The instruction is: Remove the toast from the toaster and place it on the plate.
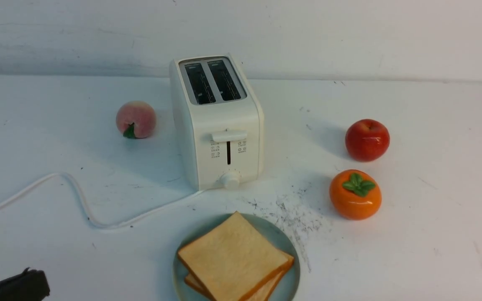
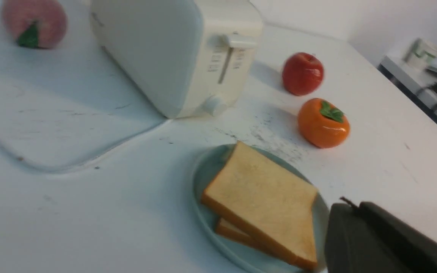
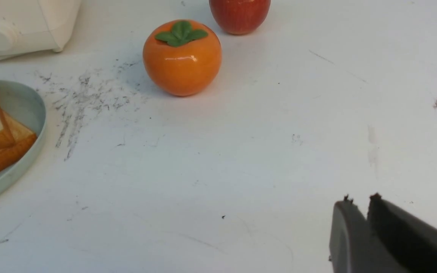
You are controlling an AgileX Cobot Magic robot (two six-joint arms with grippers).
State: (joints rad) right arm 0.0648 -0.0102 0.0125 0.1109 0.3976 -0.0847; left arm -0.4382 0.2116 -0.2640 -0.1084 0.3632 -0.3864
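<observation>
Nearest the robot, the left gripper [image 2: 349,206] shows only as a dark tip cut off at the frame corner, its fingers pressed together on nothing. The right gripper [image 3: 359,201] is also cropped, with a thin slit between its closed fingers, and is missing from the front view. The plate [image 1: 285,246] runs off the lower edge and carries two stacked slices of toast [image 1: 232,257], the lower one mostly hidden. Behind stands the toaster [image 1: 218,125], both slots dark, their depths hard to read. A persimmon [image 1: 355,194] and apple [image 1: 367,139] sit right, a peach [image 1: 136,119] left.
</observation>
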